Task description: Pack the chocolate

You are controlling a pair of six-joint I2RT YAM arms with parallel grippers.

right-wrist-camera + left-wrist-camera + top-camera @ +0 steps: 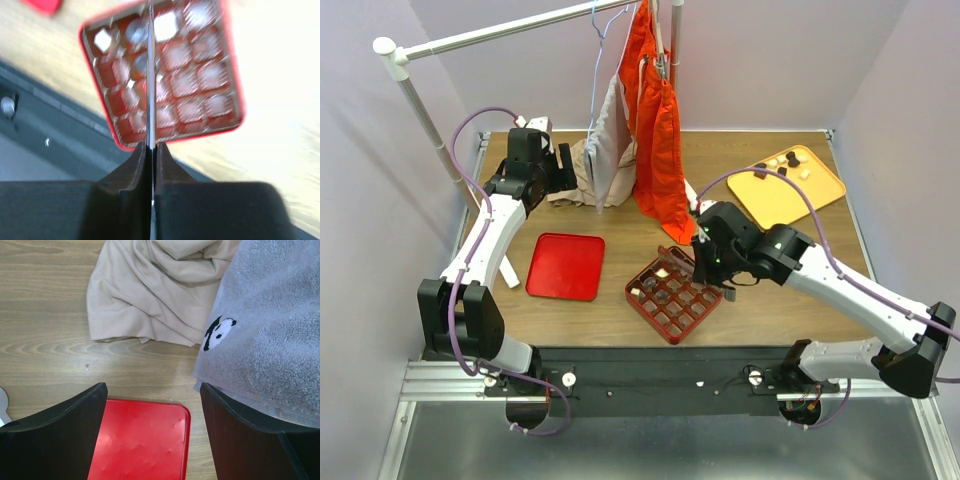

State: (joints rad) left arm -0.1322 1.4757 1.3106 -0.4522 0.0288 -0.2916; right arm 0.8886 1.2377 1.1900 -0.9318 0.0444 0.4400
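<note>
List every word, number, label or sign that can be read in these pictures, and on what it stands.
Words or numbers: none can be read in any view.
Only sign: a small black-and-white panda picture, without letters, on the grey towel.
The right wrist view is blurred; no lettering shows on the red box.

A flat red lid (566, 266) lies toward the table's (582, 322) near-left corner; a crumpled beige cloth (150, 295) sits near the far edge; a grey panda-marked towel (270, 330) and an orange garment (658, 140) hang from a white rail (500, 33).
</note>
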